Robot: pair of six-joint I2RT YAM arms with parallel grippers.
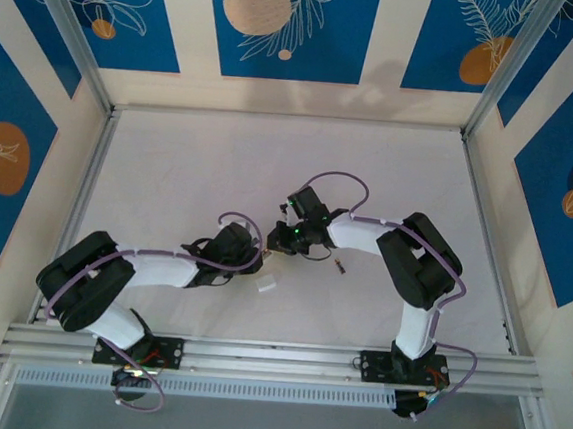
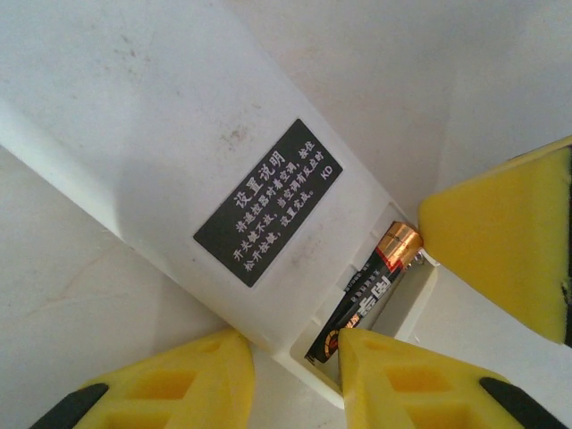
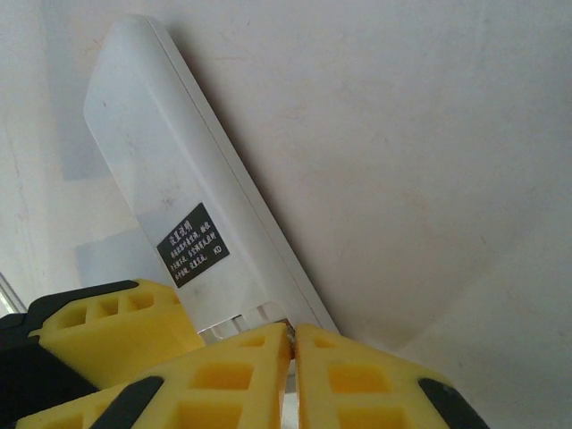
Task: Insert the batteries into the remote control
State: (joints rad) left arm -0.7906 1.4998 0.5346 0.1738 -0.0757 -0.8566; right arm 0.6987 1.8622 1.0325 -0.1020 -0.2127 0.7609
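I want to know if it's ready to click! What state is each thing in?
White flat plastic remote control: label side showing, battery bay uncovered.
Dark cylindrical battery with gold end: lying in the bay.
Second dark battery: loose on the white table.
Small white squarish piece: loose on the table.
Left end effector: open around the bay end.
Right end effector: shut on the remote control.

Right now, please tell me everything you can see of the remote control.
The remote control is a long flat slab of what looks like white plastic with rounded corners, lying back side up on the white table. A black label with white print sits mid-face. At one end the battery bay is uncovered, and one black battery with a gold end lies in it. The shut right gripper meets that end; the left gripper straddles its corner, contact unclear.
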